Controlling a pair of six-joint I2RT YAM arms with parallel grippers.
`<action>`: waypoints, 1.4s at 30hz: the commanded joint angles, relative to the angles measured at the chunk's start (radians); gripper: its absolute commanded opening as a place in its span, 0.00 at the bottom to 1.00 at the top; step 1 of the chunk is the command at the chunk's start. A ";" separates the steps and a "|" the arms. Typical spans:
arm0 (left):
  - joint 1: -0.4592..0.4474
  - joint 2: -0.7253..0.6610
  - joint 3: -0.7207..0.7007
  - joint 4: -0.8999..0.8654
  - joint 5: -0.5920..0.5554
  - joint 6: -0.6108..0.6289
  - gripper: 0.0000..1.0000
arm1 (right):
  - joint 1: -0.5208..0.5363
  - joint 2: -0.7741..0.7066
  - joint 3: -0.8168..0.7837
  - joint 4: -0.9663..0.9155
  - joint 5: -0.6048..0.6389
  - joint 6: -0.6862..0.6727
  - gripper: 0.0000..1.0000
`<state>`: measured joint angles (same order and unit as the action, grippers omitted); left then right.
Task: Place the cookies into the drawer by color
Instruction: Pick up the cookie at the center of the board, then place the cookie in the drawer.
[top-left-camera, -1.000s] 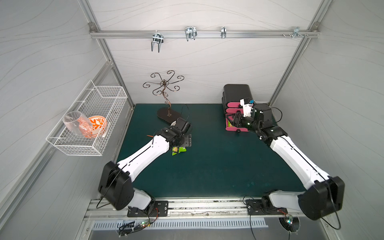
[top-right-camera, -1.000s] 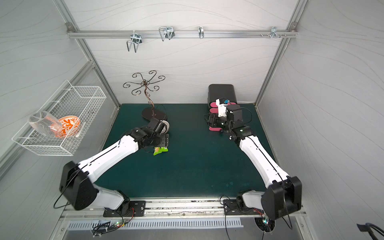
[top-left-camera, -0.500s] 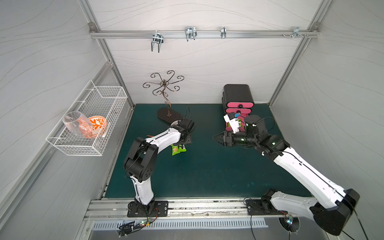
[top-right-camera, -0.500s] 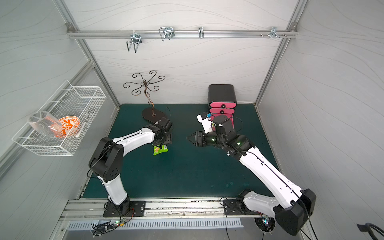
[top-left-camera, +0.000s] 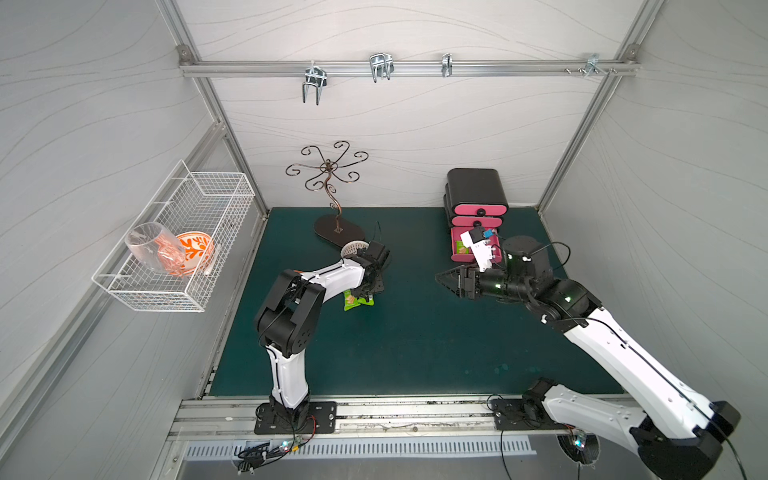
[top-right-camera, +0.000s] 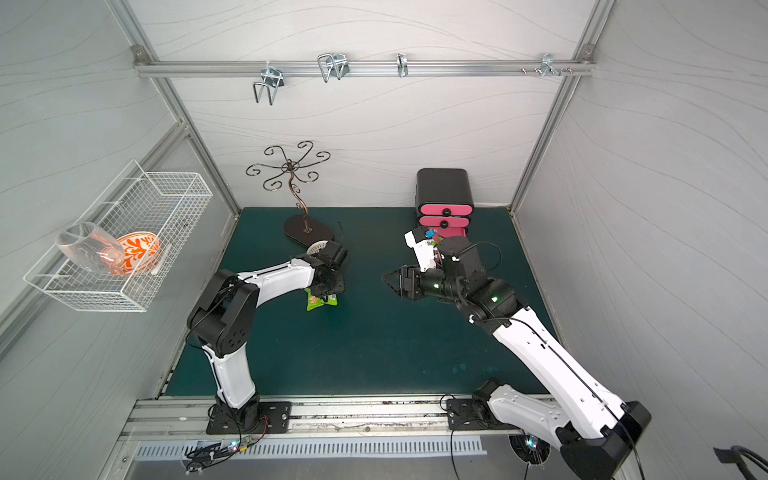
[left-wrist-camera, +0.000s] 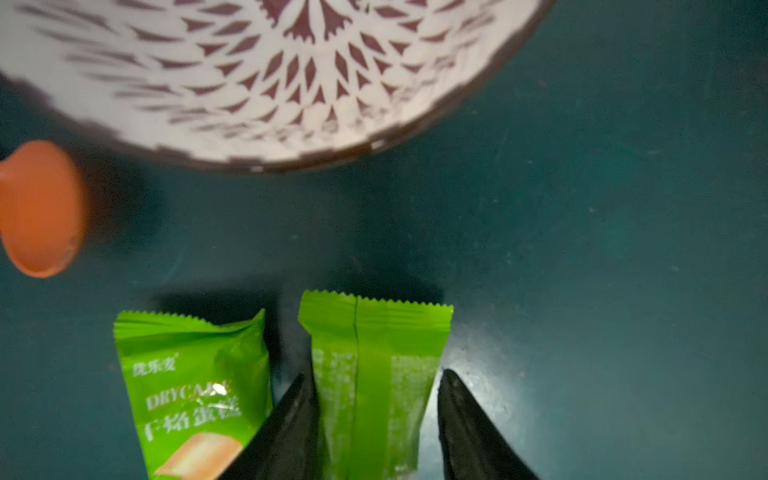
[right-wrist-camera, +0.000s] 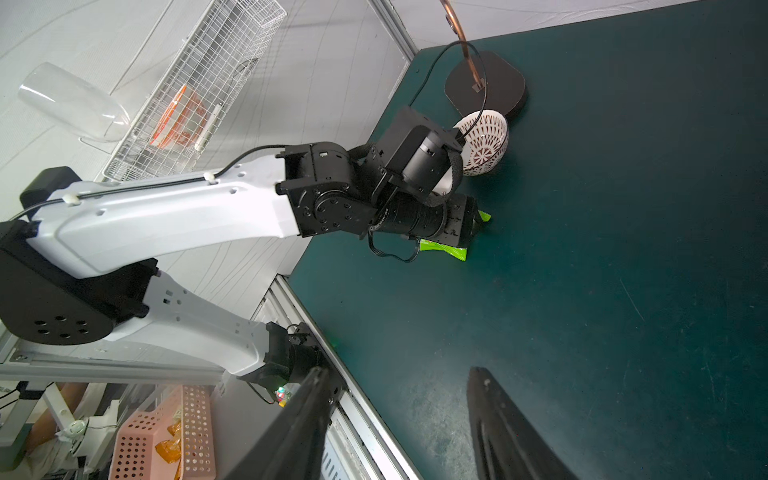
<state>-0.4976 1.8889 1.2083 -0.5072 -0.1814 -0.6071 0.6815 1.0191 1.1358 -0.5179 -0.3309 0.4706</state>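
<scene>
Left tool straddles a green cookie on the tabletop, can't tell if gripping; right tool gapes wide, empty.

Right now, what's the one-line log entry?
left fingers: astride green wrapped cookie packet, seam up | right fingers: open, empty | bottom pink drawer: open

I see my left arm and right arm clad in glossy white shells between black joint housings. Thin black cables are clipped alongside. The right gripper has tapered black fingers.
</scene>
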 joint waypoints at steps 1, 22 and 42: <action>0.001 0.032 -0.006 0.033 0.038 -0.007 0.48 | 0.006 -0.025 -0.013 -0.034 0.023 -0.014 0.57; -0.062 -0.092 0.128 0.267 0.395 -0.029 0.26 | 0.004 -0.168 -0.054 -0.107 0.334 -0.002 0.59; -0.214 0.575 0.950 0.584 0.397 -0.279 0.26 | 0.001 -0.288 0.004 -0.351 0.587 0.088 0.58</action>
<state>-0.6983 2.4123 2.0575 -0.0071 0.2459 -0.8455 0.6811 0.7517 1.1172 -0.8032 0.2352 0.5289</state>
